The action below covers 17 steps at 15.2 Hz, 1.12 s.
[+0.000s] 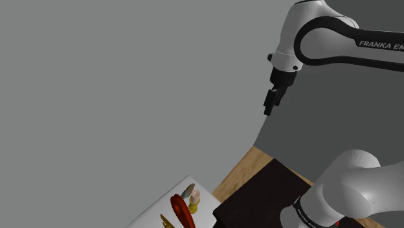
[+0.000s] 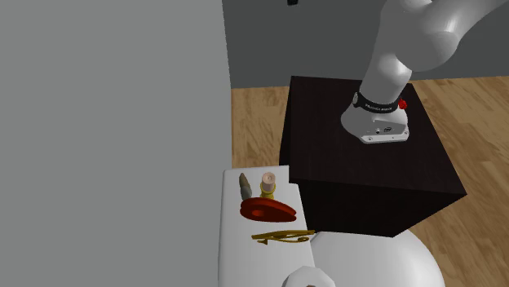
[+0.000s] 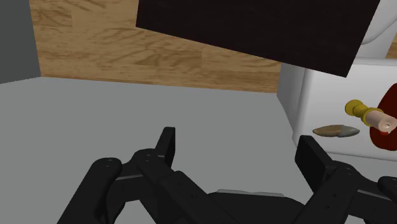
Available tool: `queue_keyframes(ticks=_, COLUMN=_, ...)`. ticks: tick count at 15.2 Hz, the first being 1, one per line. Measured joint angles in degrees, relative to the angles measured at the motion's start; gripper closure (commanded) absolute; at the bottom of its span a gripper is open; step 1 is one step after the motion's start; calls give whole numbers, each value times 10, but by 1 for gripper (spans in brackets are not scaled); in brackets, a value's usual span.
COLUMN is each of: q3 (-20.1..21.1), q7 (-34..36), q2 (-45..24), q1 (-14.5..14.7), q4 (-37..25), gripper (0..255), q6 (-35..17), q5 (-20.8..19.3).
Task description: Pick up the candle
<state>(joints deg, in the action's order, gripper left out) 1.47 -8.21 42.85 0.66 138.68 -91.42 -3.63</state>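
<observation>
Candle (image 2: 267,181), pale pink on a yellow holder (image 2: 267,194), sits on the white table (image 2: 236,253) at the second exterior view's lower centre, beside a grey oblong piece (image 2: 244,186) and near a red object (image 2: 267,210). The gripper (image 1: 268,105) hangs at the shoulder view's upper right, fingers wide apart, holding nothing. The arm (image 1: 382,44) reads "FRANKA EM".

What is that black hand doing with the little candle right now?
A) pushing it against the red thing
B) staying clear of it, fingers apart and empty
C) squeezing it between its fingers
B: the fingers stand apart with nothing between them, while the candle sits away from them on the white surface, untouched.
</observation>
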Motion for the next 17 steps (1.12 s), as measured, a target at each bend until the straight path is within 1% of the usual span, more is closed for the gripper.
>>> queue_keyframes(ticks=2, q3=4, q7=4, q2=5, q1=3, q4=10, gripper=0, q6=-8, q5=4)
queue_keyframes(ticks=5, q3=24, q7=22, q2=14, q1=19, q4=50, gripper=0, q6=-48, q5=22)
queue_keyframes(ticks=8, q3=46, q7=39, q2=25, q1=37, q4=101, gripper=0, q6=-102, q5=42)
queue_keyframes(ticks=12, q3=82, q7=66, q2=22, q1=65, q4=154, gripper=0, q6=-177, q5=72)
queue_keyframes(ticks=15, q3=111, q7=87, q2=8, q1=87, q4=190, gripper=0, q6=-242, q5=94)
queue_keyframes(ticks=17, q3=132, q7=102, q2=-9, q1=102, q4=203, gripper=0, q6=-282, q5=108)
